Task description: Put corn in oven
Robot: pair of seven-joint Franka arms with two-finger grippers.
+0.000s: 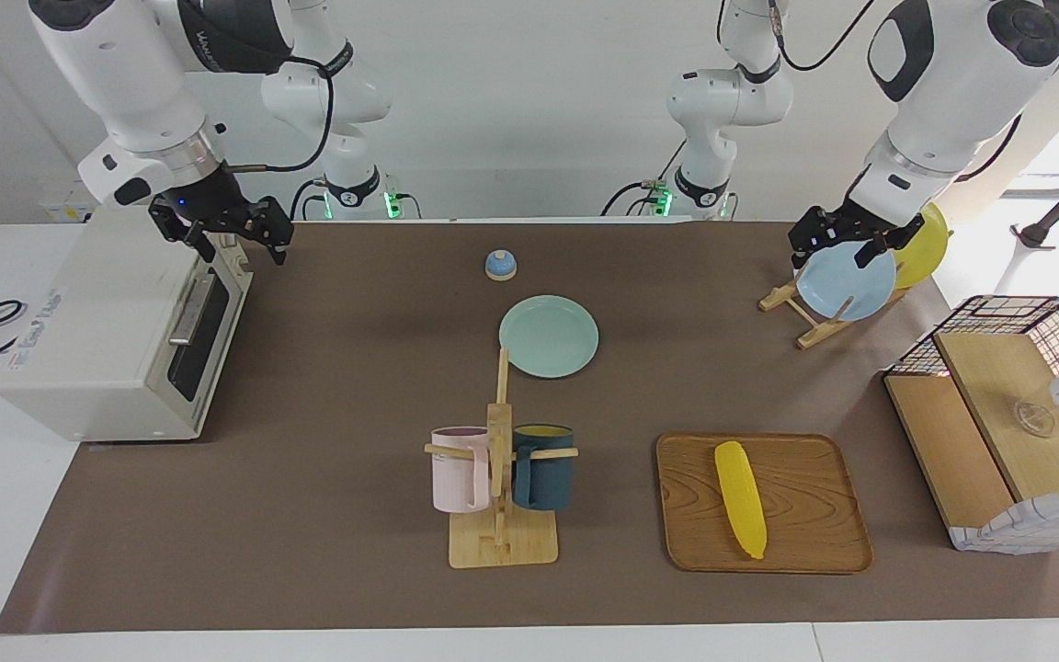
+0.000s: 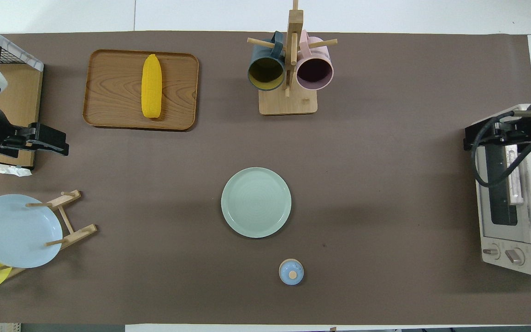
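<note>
Bright, even light; soft shadows fall beneath the round pale-green plate and wooden tray. Daylight glares at three o'clock in the facing view. Focus sharp.

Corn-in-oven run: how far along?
Nothing done yet. The corn lies on the wooden tray, untouched. The oven door is closed. Right gripper hangs open over the oven's door edge; left gripper open near the plate rack. Left: open door, pick corn, load it.
</note>
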